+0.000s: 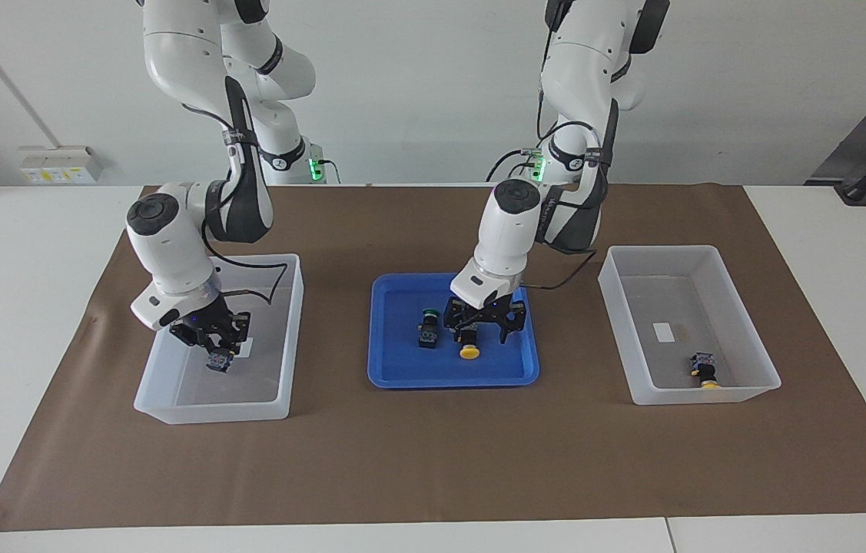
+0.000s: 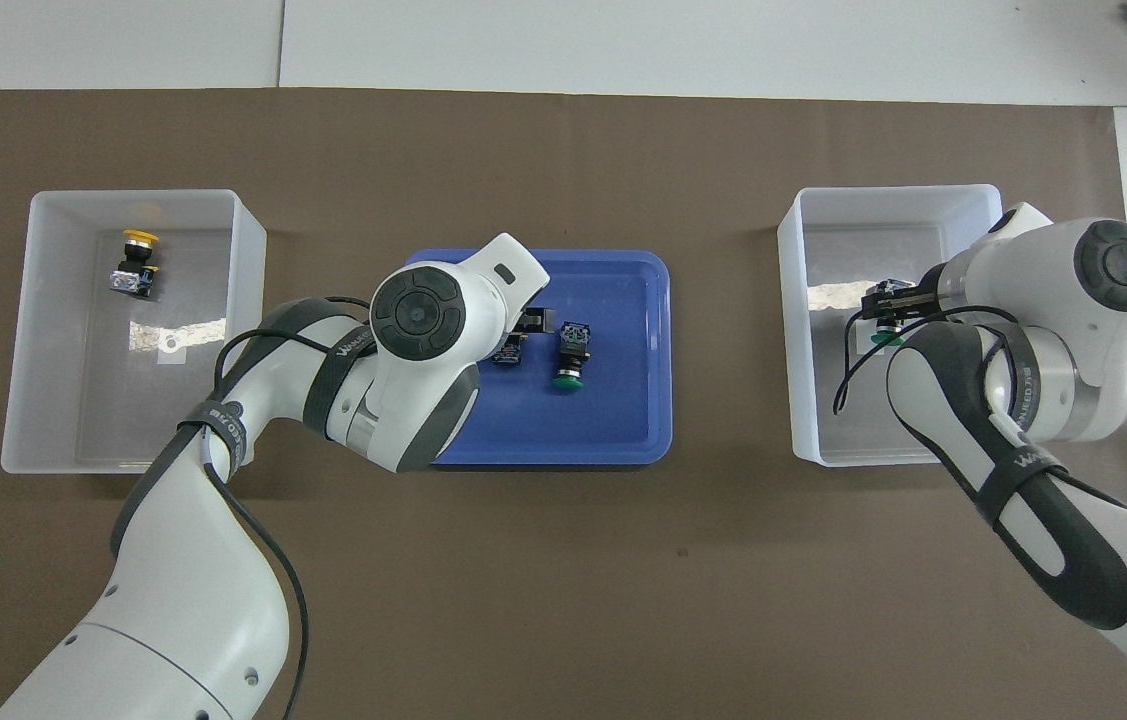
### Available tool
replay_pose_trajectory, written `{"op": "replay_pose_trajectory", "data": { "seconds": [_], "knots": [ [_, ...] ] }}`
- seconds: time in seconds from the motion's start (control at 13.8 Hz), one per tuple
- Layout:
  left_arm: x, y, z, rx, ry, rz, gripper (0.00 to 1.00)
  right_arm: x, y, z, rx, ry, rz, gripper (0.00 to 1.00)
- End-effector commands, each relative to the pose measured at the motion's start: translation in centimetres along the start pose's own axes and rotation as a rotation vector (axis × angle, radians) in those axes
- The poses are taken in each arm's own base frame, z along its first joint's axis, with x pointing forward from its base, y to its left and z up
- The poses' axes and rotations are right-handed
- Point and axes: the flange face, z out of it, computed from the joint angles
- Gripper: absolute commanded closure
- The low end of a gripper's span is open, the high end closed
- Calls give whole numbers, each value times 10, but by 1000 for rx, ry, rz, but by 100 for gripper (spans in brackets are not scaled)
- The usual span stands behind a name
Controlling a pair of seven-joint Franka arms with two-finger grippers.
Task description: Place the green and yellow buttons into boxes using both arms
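My right gripper is opening to let go of a green button low inside the white box at the right arm's end; its green cap shows in the overhead view. My left gripper is open, down in the blue tray, with its fingers on either side of a yellow button. A second green button lies beside it in the tray and also shows in the overhead view. The other yellow button lies in the white box at the left arm's end.
The boxes and the tray stand in a row on a brown mat over the white table. In the overhead view the left arm's wrist covers most of its gripper and the yellow button.
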Motion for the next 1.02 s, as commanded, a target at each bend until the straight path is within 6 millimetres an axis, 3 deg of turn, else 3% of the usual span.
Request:
{"op": "replay_pose_trajectory", "data": {
  "seconds": [0.0,0.07,0.15,0.29,0.58,0.65,0.87,0.95],
  "knots": [
    [-15,9,6,14,4,18,0,3,-4,-22,11,38,15,0],
    [-18,10,6,14,1,15,21,6,-5,-40,13,56,16,0],
    [-17,9,6,16,-1,-2,53,10,-6,-54,16,55,20,0],
    [-17,7,6,22,-9,-12,100,14,-12,-84,23,68,106,0],
    [-8,-3,-8,31,-8,-30,100,15,-55,-128,44,67,211,0],
    [-2,-10,-25,29,4,-37,100,17,-74,-134,48,55,229,0],
    [23,-66,-91,45,24,-40,100,14,-121,-134,56,40,289,0],
    [28,-82,-106,55,18,-23,100,12,-145,-128,61,33,301,0]
  ]
}}
